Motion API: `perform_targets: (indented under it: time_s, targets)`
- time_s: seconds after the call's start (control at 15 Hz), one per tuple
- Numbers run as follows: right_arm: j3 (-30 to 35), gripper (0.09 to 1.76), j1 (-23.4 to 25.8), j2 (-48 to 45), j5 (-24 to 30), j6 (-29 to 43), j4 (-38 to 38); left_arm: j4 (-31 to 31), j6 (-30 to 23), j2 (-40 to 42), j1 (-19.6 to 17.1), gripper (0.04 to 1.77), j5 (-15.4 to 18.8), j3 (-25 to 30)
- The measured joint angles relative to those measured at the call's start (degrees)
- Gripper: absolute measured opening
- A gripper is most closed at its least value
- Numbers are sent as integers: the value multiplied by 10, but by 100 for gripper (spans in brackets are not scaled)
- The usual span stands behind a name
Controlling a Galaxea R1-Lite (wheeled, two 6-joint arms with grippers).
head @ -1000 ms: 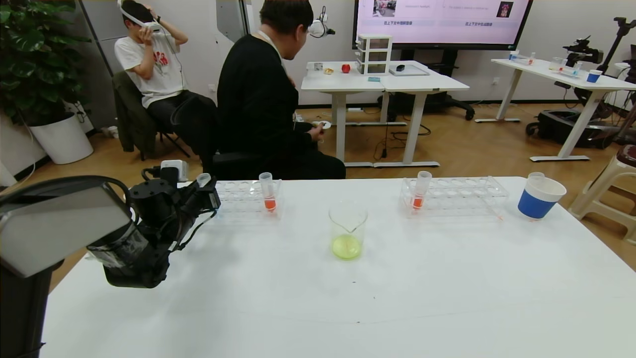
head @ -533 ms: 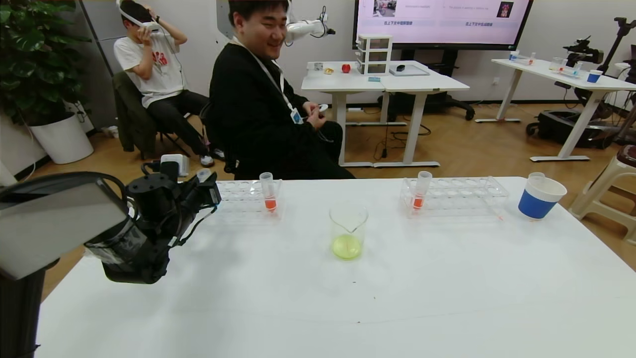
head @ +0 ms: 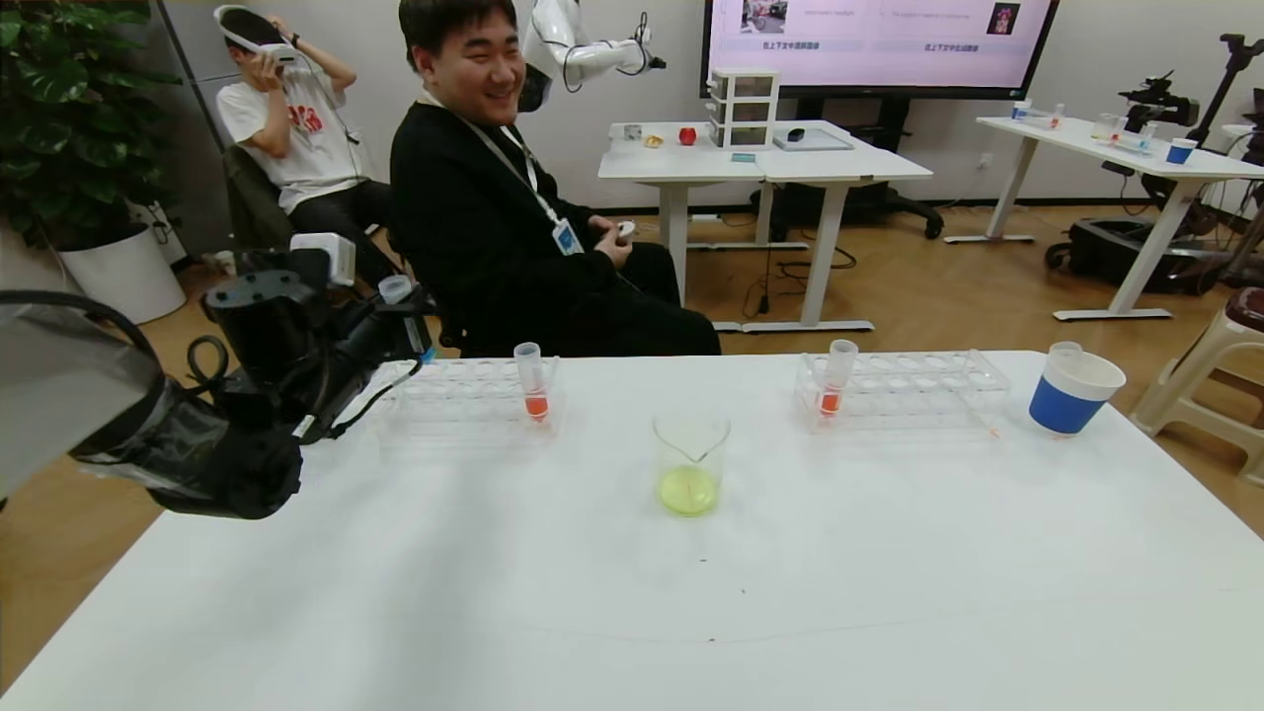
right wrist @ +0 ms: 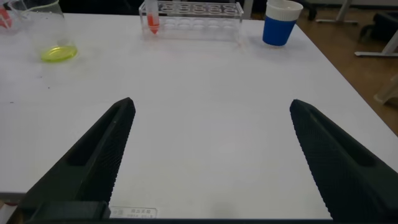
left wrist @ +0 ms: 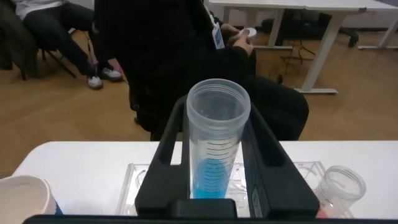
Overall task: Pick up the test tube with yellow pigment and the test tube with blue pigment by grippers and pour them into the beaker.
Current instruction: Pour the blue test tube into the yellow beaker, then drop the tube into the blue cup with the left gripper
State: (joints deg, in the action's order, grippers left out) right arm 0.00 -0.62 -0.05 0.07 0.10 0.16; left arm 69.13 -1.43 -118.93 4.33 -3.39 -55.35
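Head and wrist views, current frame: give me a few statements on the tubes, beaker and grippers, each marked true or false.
1. The left gripper is shut on the test tube with blue pigment. True.
2. The beaker is empty. False: yellow-green liquid sits in its bottom.
3. The right gripper holds a tube. False: it is open over bare table, holding nothing.
4. Each tube rack holds one orange-red tube. True.
5. The blue tube is tipped over the beaker. False: it is held off to the beaker's left.
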Motion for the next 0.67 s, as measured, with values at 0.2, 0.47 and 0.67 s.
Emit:
perform_targets:
  time_s: [0.2,0.47,0.67]
  targets:
    - [0,174,0,0,0,0,0,-3,1,16,1,50,0,2]
    - [0,174,0,0,0,0,0,-46,3,39,28,50,9,-15]
    - [0,174,0,0,0,0,0,-70,9,54,72,50,47,-49]
